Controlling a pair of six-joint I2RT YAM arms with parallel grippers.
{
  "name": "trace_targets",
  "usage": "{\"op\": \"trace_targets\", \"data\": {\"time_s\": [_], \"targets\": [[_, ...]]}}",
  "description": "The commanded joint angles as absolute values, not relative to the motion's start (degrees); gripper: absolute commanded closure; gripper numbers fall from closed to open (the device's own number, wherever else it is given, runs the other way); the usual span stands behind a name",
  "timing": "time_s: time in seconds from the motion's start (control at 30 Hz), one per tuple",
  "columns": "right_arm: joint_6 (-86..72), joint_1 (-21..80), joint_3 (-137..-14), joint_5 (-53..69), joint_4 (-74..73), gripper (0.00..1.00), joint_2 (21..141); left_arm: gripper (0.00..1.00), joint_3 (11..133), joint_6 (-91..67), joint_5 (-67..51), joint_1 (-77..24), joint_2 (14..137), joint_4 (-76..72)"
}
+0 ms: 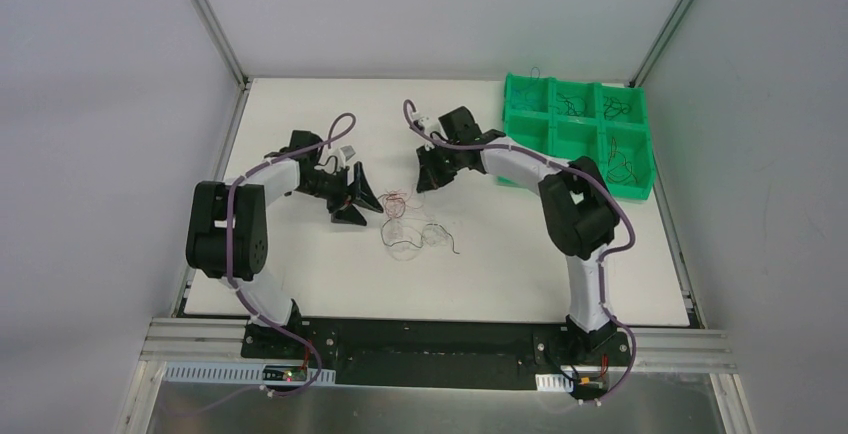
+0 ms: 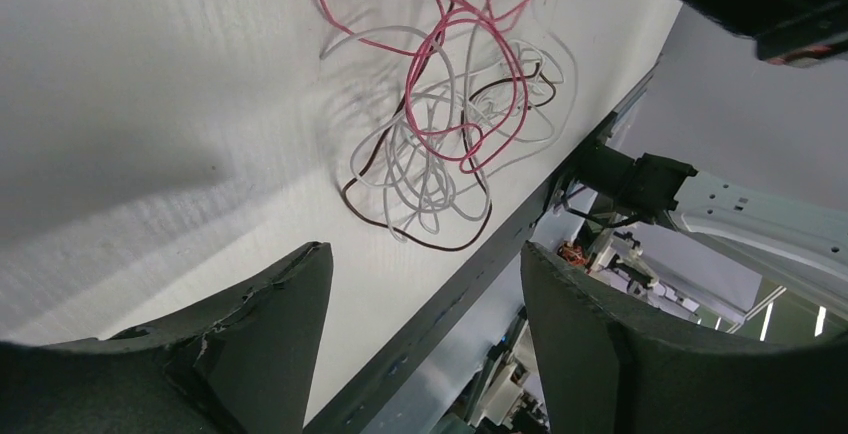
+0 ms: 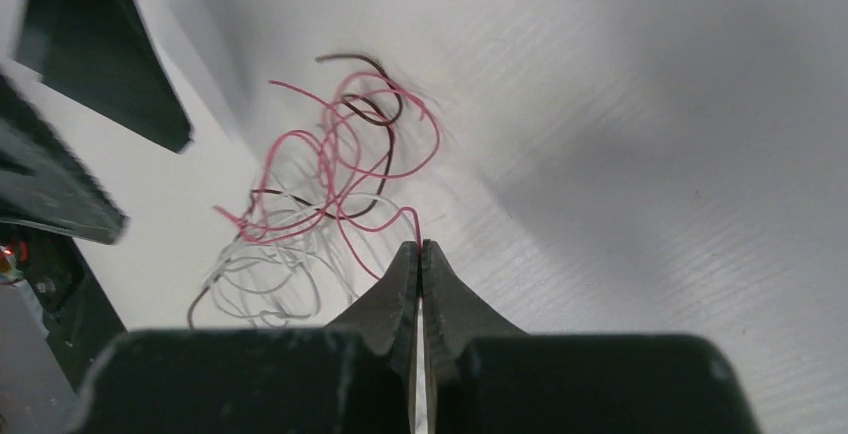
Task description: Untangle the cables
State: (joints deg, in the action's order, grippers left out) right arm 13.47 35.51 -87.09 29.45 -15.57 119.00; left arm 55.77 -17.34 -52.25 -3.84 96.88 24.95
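Note:
A tangle of thin red, whitish and dark cables (image 1: 412,224) lies on the white table between the two arms. In the left wrist view the bunch (image 2: 455,134) lies beyond the fingers. My left gripper (image 1: 355,199) is open and empty, just left of the bunch; its fingers (image 2: 265,324) stand wide apart. My right gripper (image 1: 432,176) is up and right of the bunch. In the right wrist view it (image 3: 420,249) is shut on the end of a red cable (image 3: 345,179) that runs back into the tangle.
A green compartment tray (image 1: 640,169) stands at the back right with a few sorted cables in its cells. The table's front edge (image 2: 480,274) runs close below and to the right of the bunch in the left wrist view. Enclosure walls surround the table.

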Motion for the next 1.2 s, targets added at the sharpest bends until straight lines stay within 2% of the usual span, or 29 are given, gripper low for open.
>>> {"op": "trace_targets", "data": {"time_s": [0.0, 0.17, 0.23, 0.27, 0.4, 0.47, 0.77, 1.17], "targets": [[8.6, 35.9, -87.7, 28.3, -11.4, 1.00, 109.7, 0.29, 54.8, -19.6, -53.1, -7.1, 98.1, 20.6], [6.8, 35.9, -87.6, 27.4, -12.5, 1.00, 108.3, 0.28, 54.4, -24.4, -50.7, -11.5, 102.1, 9.2], [6.4, 35.9, -87.5, 26.9, -12.8, 1.00, 107.7, 0.33, 55.0, -24.5, -49.0, -13.3, 104.3, 8.2], [6.5, 35.9, -87.6, 26.6, -13.2, 1.00, 107.4, 0.40, 55.1, -24.7, -47.7, -13.8, 105.2, 8.2], [5.9, 34.7, -88.9, 24.9, -14.5, 1.00, 104.6, 0.86, 54.5, -24.5, -44.2, -13.4, 106.4, 11.7], [5.1, 32.9, -90.2, 24.1, -15.6, 1.00, 102.5, 1.00, 54.1, -23.4, -43.1, -12.0, 105.0, 15.3], [5.0, 21.8, -96.8, 22.7, -21.7, 1.00, 94.4, 1.00, 56.4, -12.0, -39.2, -1.8, 100.5, 36.0], [3.9, 15.2, -101.9, 23.0, -24.6, 1.00, 88.5, 1.00, 61.7, -1.7, -30.9, 10.4, 98.6, 49.0]]}}
